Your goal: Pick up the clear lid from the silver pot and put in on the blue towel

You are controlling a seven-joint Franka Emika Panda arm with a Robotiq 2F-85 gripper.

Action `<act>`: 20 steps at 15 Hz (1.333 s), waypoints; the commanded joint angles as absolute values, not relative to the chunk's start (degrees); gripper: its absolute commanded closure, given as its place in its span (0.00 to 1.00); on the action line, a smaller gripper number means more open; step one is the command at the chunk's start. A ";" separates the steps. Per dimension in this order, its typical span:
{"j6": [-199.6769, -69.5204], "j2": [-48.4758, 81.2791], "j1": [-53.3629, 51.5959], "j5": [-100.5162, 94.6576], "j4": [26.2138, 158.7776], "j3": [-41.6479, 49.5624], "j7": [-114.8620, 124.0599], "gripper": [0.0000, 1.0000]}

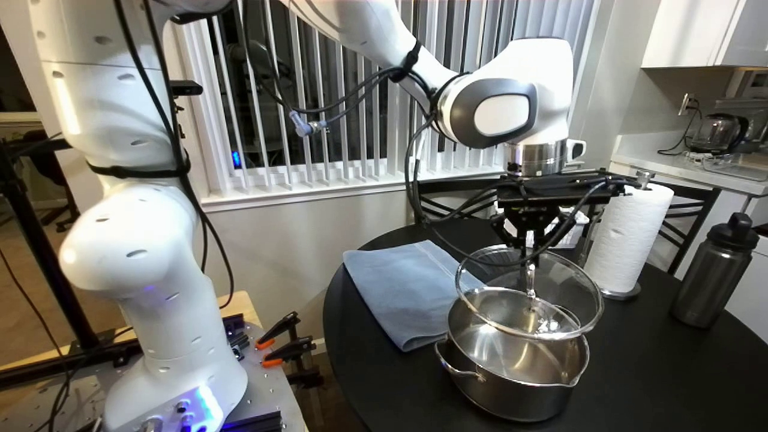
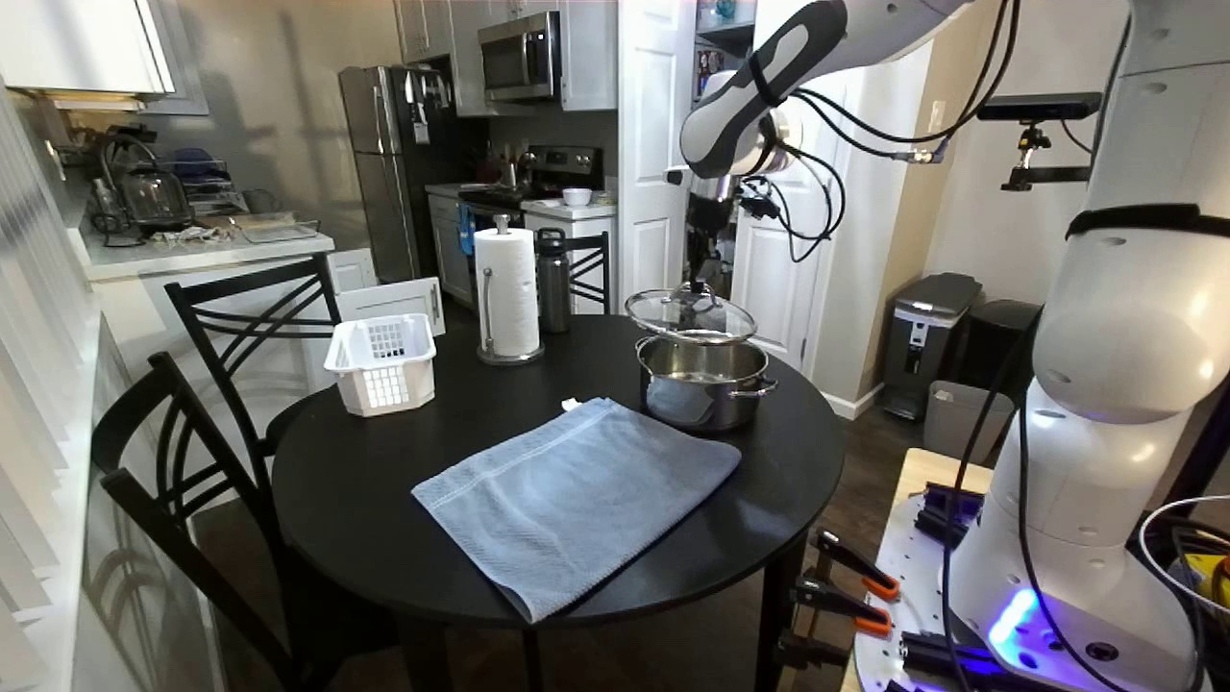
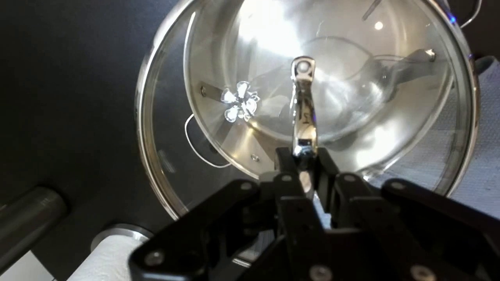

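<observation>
The end effector (image 3: 305, 158) pinches the clear lid (image 2: 692, 322) by its handle (image 3: 304, 113) above the silver pot (image 2: 697, 399), so best carry it high enough not to clip the pot, across to the blue towel (image 2: 586, 490) beside the pot, lowering slowly and level before letting go.

Arm (image 1: 369, 30) arched high; wrist (image 1: 536, 159) vertical; pincer (image 3: 305, 157) straight down, clamped.

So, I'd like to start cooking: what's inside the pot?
Through the lid, the wrist view shows only bare, shiny metal and reflections in the pot. The handle and gripper cover parts, and the frame cuts off one edge.
</observation>
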State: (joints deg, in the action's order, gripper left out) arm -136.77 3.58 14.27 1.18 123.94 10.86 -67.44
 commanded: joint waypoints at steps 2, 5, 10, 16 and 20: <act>-135.00 -1.87 11.17 0.46 126.37 9.17 -65.59 0.96; -133.90 -2.93 7.91 0.77 127.38 6.82 -63.68 0.96; -137.78 -4.13 1.09 -4.99 132.10 0.85 -53.64 0.96; -143.82 -1.12 -2.62 -17.02 138.36 -2.24 -45.43 0.96; -147.06 0.39 -1.17 -13.37 140.57 -0.57 -48.27 0.96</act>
State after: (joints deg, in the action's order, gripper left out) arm -143.89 0.81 -2.81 -15.12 139.47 -1.54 -46.20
